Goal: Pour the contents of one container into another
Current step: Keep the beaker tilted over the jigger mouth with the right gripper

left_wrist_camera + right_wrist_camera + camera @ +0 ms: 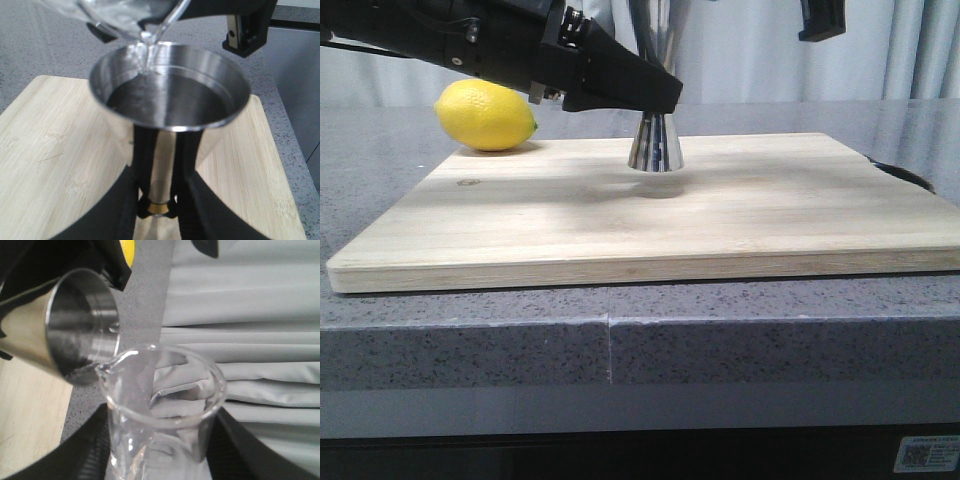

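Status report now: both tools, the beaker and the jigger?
Left tool shut on jigger. Right tool shut on beaker, tipped, lip over jigger. Nothing in the way.

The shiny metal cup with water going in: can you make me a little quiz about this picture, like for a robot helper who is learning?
1. True or false: the glass beaker is tipped over the steel jigger.
2. Which hand grips the jigger's waist: A) left hand B) right hand?
3. Fill in: the yellow fruit behind the cutting board is a ___.

Key: 1 true; 2 A; 3 lemon.
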